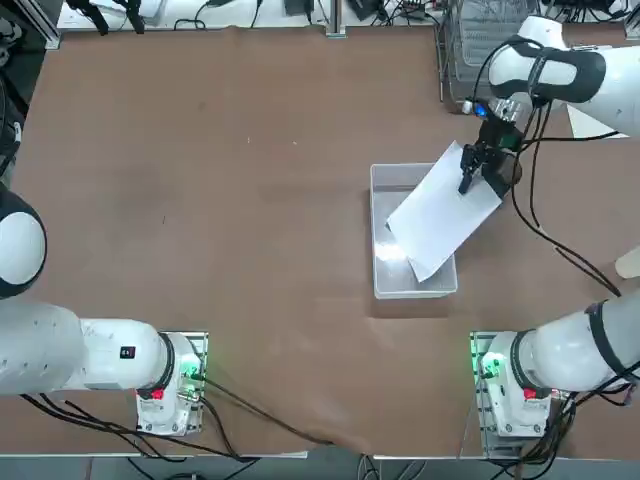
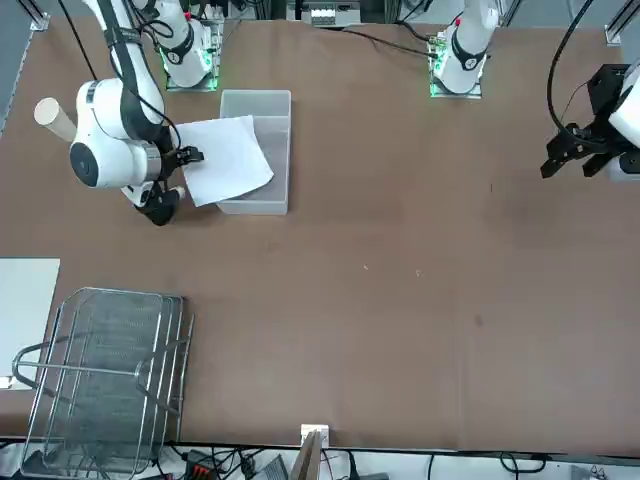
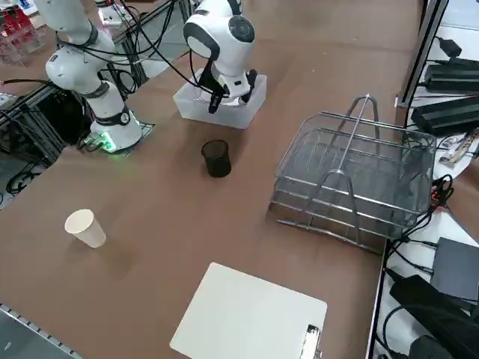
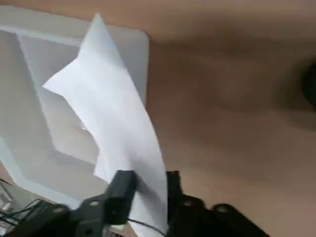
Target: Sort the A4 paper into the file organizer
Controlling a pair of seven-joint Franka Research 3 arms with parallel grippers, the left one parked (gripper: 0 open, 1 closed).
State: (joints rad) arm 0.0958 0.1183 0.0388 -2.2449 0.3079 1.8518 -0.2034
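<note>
The paper (image 1: pixel 445 210) rests tilted on the bin (image 1: pixel 382 280), its lower corner reaching over the bin's inside, its upper edge between the right hand's fingers, which are still closing on the sheet with the white showing between them in the wrist view. So the pick-up is still under way; the carry and the slide into the organizer (image 1: pixel 478 45) are left. The organizer stands at the worktop's far right corner, well apart from the bin, its trays empty as far as I can see. A black cup (image 3: pixel 216 158) stands on the worktop (image 1: pixel 220 200) between bin and organizer, beside the likely path. Elsewhere there is bare brown room. The sheet droops, so its free corner may catch a wire tray edge.
</note>
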